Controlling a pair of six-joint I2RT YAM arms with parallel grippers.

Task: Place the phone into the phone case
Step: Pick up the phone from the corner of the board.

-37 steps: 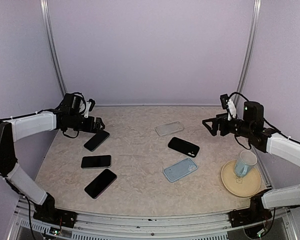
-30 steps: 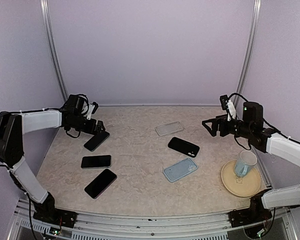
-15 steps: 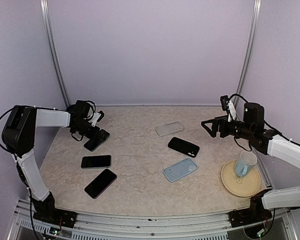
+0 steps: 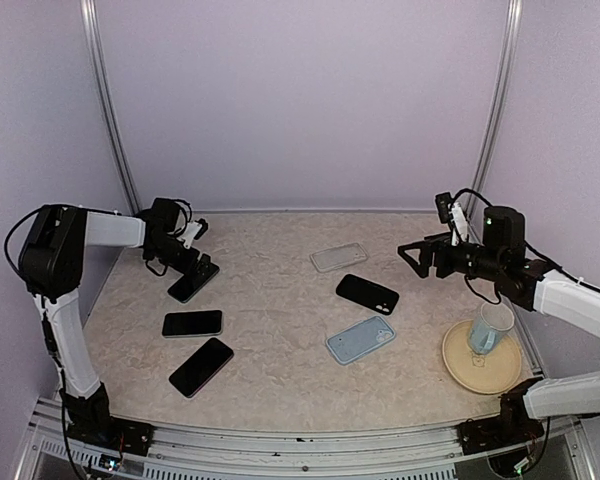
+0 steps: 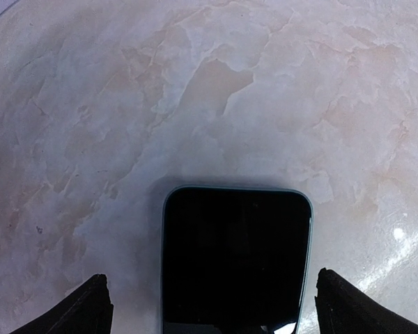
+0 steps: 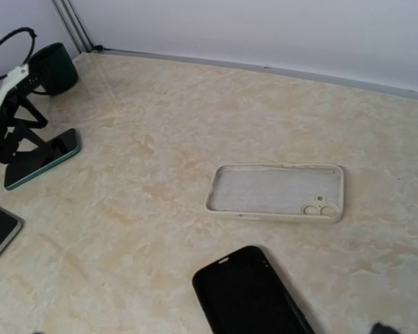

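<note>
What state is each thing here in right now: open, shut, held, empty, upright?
Left gripper: open, fingers either side of a phone's end.
Green-edged phone: flat, screen dark, not gripped.
Right gripper: open, in the air, empty.
Beige case: flat, hollow side up, empty.
Blue case: flat, untouched.
Black slab mid-table: flat; phone or case, unclear.
Two near-left phones: flat, screens dark.
Mug: upright on the plate.

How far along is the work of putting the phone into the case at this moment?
Done: nothing yet; the beige case lies empty on the table. In hand: the left gripper is open, low over the green-edged phone, with a finger on each side and no grip yet. The right gripper hangs open in the air, holding nothing. Left: grasp the phone, carry it to the case, press it in.
</note>
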